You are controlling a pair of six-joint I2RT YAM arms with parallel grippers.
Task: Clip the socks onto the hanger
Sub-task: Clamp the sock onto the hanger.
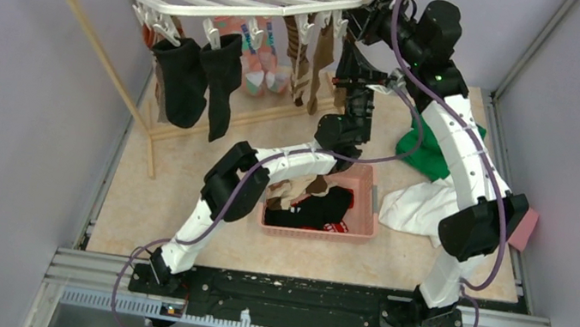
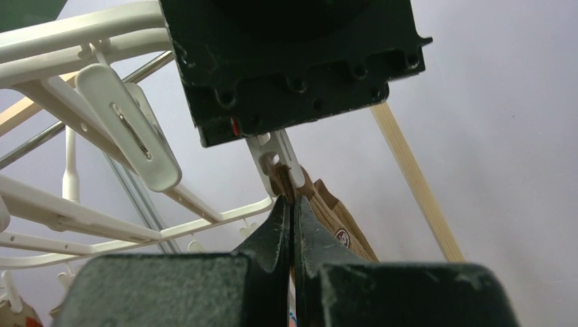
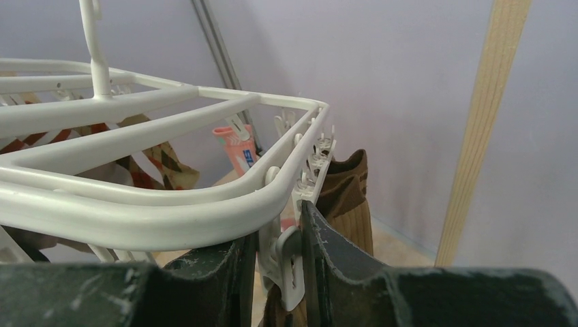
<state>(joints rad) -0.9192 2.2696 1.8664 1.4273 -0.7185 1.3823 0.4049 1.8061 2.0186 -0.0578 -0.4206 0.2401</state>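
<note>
The one white hanger (image 1: 250, 0) is carrying two black socks (image 1: 181, 82) at its left end and other socks further along. At its right corner the right jaws are squeezing one clip (image 3: 292, 266), while the left jaws are pressing together on one brown sock (image 2: 337, 214), holding its top edge at that clip. One pink basket (image 1: 315, 232) is sitting on the worktop (image 1: 150, 203), holding more socks.
</note>
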